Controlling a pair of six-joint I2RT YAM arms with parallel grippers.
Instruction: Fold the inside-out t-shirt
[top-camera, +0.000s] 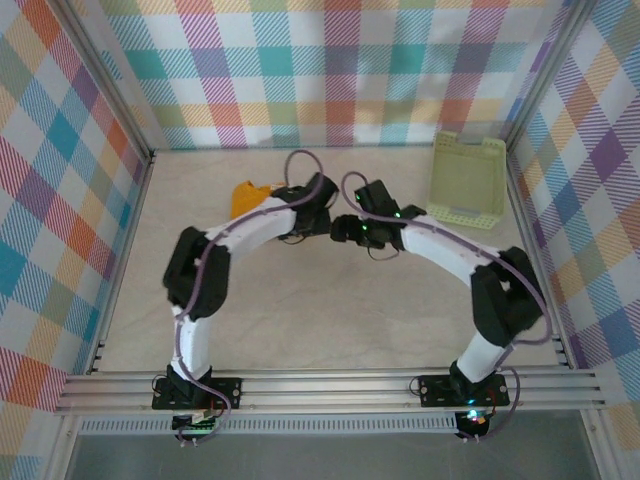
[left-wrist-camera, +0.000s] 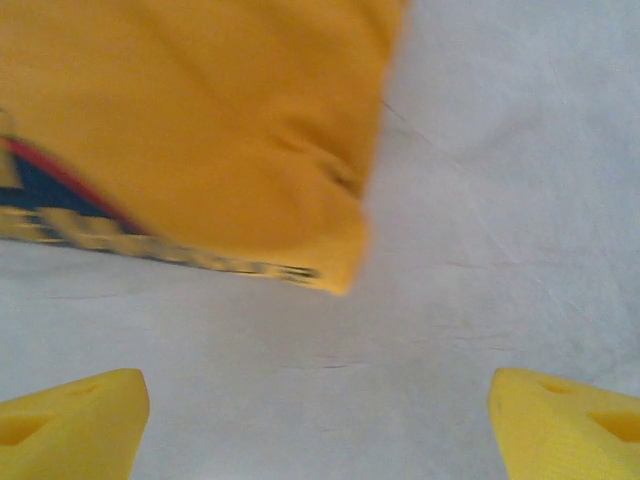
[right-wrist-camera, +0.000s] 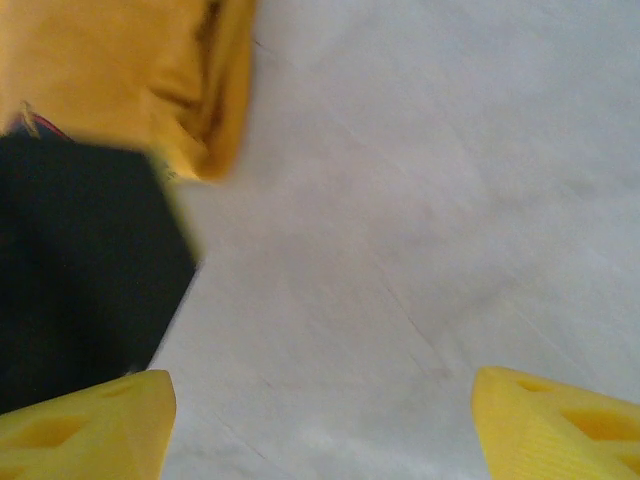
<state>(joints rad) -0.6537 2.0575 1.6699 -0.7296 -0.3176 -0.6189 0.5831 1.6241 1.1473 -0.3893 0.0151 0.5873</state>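
Plaid walls (top-camera: 330, 70) on three sides; pale worktop (top-camera: 330, 310) between them.

Shirt (top-camera: 248, 194) lies left of centre towards the back, as a compact mustard bundle, mostly hidden under the left forearm. Left wrist view: one doubled corner flat on the worktop, with a strip of navy print at its left edge.

Left tool (left-wrist-camera: 316, 400): jaws wide apart, nothing between them, held off the cloth just short of that corner.

Right tool (right-wrist-camera: 322, 390): jaws also wide and empty, over bare worktop. The shirt corner sits at its upper left, beside a dark blurred shape I can't identify.

Basket (top-camera: 467, 180) is at the right rear, well apart from the shirt.

Step, as I judge it: between grasps, late in the fold, with neither tool on the cloth. The next move calls for a check of whether the bundle is square. If it isn't, a low pinch on the near corner.

Pose: each elbow bows outward and each forearm angles in. The wrists nearly meet at mid-worktop.
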